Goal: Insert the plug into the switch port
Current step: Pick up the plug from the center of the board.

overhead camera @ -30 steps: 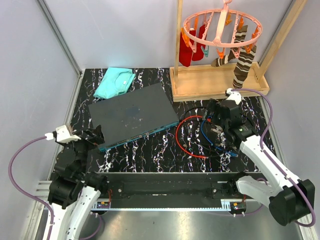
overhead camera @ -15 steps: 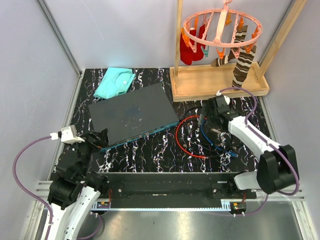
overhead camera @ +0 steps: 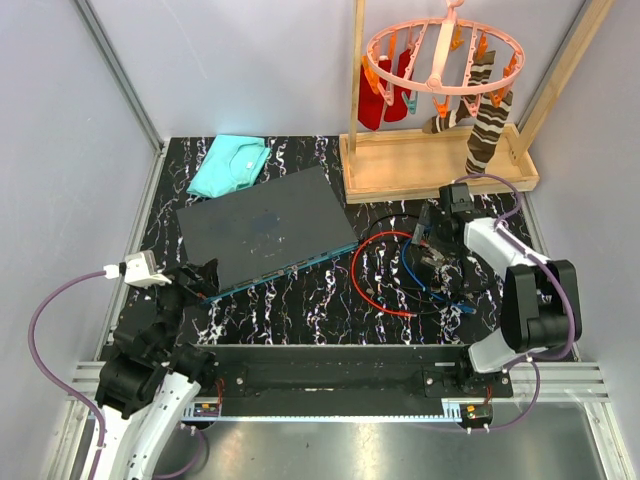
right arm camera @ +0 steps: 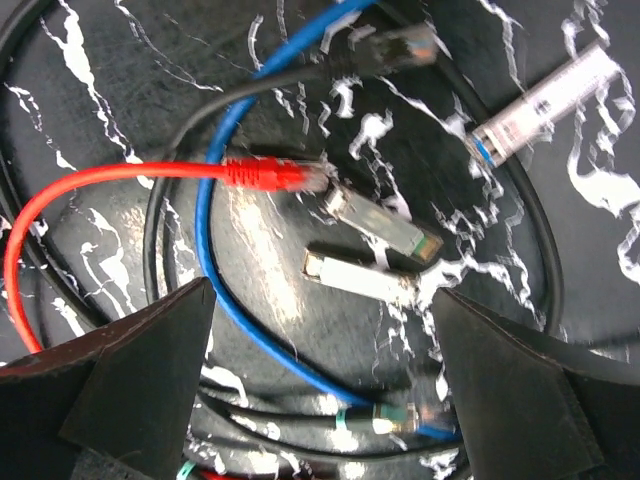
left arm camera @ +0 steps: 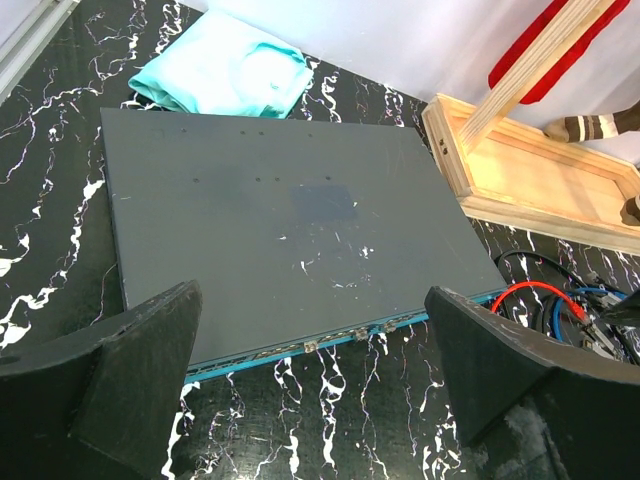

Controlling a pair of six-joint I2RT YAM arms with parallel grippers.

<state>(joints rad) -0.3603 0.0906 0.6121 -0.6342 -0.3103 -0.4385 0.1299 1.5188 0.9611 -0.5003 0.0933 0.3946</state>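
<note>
Gaping right fingers frame the red plug untouched; gaping left fingers face the switch.

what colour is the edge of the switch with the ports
Teal-blue port edge on the dark grey switch; best in the left wrist view.

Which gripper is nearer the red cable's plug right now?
Right. The right gripper hovers open over the red plug; the left gripper is far off, open at the near-left corner of the switch.
</note>
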